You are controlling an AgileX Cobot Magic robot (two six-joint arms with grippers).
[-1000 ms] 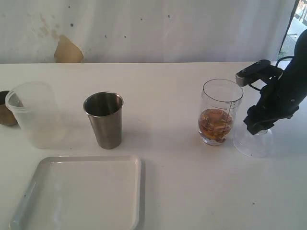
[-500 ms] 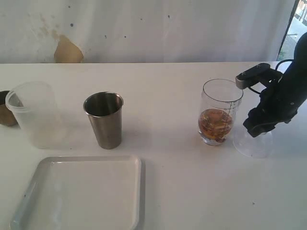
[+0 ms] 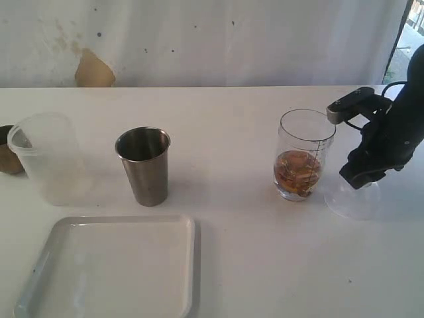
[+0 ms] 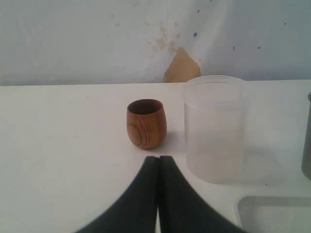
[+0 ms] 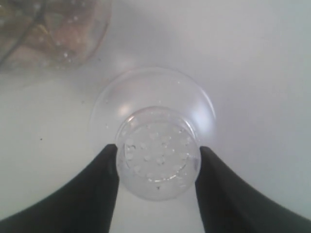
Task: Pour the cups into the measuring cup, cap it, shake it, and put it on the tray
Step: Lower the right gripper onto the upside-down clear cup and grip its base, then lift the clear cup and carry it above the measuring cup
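Observation:
The measuring cup point(image 3: 303, 156) point(image 5: 48, 29) stands uncapped at the right with amber liquid in its bottom. Just right of it the clear dome cap point(image 3: 351, 202) point(image 5: 150, 90) rests on the table. My right gripper point(image 3: 363, 177) point(image 5: 156, 153) reaches down over it, both fingers pressed against the cap's raised top. The steel tumbler point(image 3: 146, 165) stands left of centre. At the far left edge is the wooden cup point(image 3: 8, 159) point(image 4: 146, 124). My left gripper point(image 4: 158, 158) is shut and empty, a short way in front of the wooden cup. The white tray point(image 3: 119, 271) lies at the front left.
A frosted plastic cup point(image 3: 46, 159) point(image 4: 216, 128) stands between the wooden cup and the tumbler, behind the tray. The white wall runs along the table's far edge. The left arm is outside the exterior view.
The right gripper's fingers have closed in onto the dome cap, and gripper and cap have shifted slightly right. Nothing else moved.

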